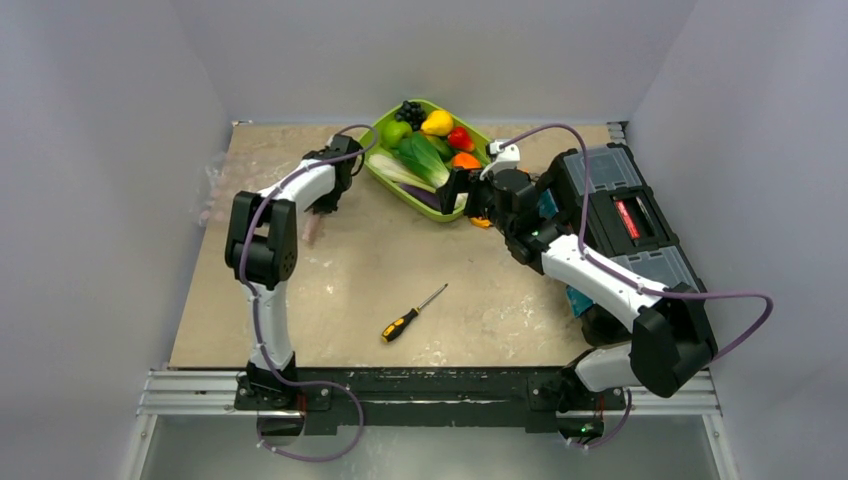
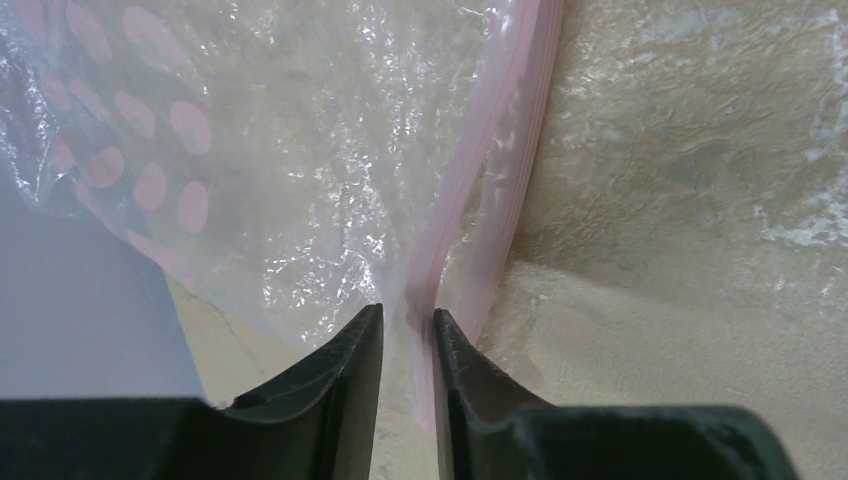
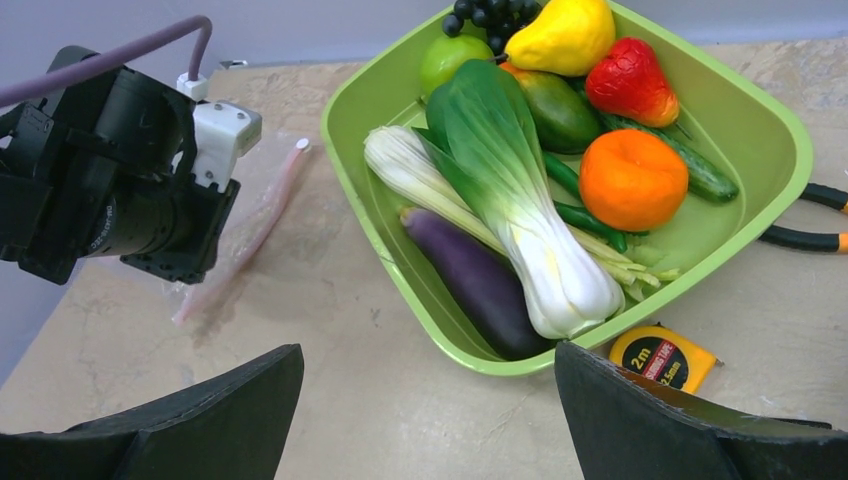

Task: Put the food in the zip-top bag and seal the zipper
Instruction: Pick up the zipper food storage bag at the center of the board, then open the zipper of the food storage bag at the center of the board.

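The zip-top bag (image 2: 330, 150) lies crinkled on the table at the left (image 1: 225, 175). Its pinkish zipper (image 2: 510, 150) curves in between the fingers of my left gripper (image 2: 407, 312), whose jaws stand narrowly apart around the strip. From the right wrist the zipper (image 3: 265, 215) runs along the table beside the left wrist. The food fills the lime-green tray (image 3: 335, 150): a yellow pear (image 3: 565, 35), an orange (image 3: 632, 178), a red pear (image 3: 628, 82), bok choy (image 3: 500, 170) and an eggplant (image 3: 475, 280). My right gripper (image 3: 428, 350) hangs wide open and holds nothing just short of the tray's near rim.
A black-and-yellow screwdriver (image 1: 412, 313) lies mid-table. A yellow tape measure (image 3: 660, 360) sits against the tray's near right corner, with plier handles (image 3: 800, 215) beyond it. A black toolbox (image 1: 620, 210) fills the table's right side. Grey walls enclose the table.
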Controlling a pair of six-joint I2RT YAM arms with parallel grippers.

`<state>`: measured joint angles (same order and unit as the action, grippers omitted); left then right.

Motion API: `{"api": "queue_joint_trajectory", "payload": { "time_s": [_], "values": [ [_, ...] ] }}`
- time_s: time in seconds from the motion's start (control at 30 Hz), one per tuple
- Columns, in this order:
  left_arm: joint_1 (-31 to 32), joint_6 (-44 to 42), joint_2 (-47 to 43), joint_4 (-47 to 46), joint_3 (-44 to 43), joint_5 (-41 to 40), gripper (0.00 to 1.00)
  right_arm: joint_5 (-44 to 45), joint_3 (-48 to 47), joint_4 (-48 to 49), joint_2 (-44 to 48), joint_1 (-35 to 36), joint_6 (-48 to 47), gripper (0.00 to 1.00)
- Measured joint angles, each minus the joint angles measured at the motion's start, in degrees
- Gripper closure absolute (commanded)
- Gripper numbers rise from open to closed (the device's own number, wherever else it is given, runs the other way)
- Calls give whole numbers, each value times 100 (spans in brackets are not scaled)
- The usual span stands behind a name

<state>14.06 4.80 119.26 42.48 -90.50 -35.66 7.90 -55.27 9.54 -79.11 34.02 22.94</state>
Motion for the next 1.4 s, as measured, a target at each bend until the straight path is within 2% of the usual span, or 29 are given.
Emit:
{"api": "queue_joint_trajectory", "payload": {
  "time_s": [0.03,0.17,0.4,0.7,0.87,1.03,1.23,1.4],
  "values": [
    [-13,2,0,13,-11,2,92,0,2,-4,0,0,0,1],
    [-55,11,0,107,-70,-4,100,-24,7,-4,-4,0,0,1],
    [-52,258,-393,352,-39,-9,100,-168,7,-33,-160,28,2,1],
    [-13,1469,-2719,855,629,363,100,-459,-168,-146,-435,199,120,1],
    [20,1869,-4015,809,1453,1231,100,-931,-800,-160,-1161,295,824,1],
    [26,1864,-4771,684,2216,2363,100,-1394,-1248,114,-1945,688,1593,1],
    [70,1845,-5261,409,2780,3040,100,-1545,-1600,343,-2739,1156,2090,10],
    [278,1821,-5375,273,2828,3296,100,-1473,-1676,551,-3032,1290,2341,25]
  ]
}}
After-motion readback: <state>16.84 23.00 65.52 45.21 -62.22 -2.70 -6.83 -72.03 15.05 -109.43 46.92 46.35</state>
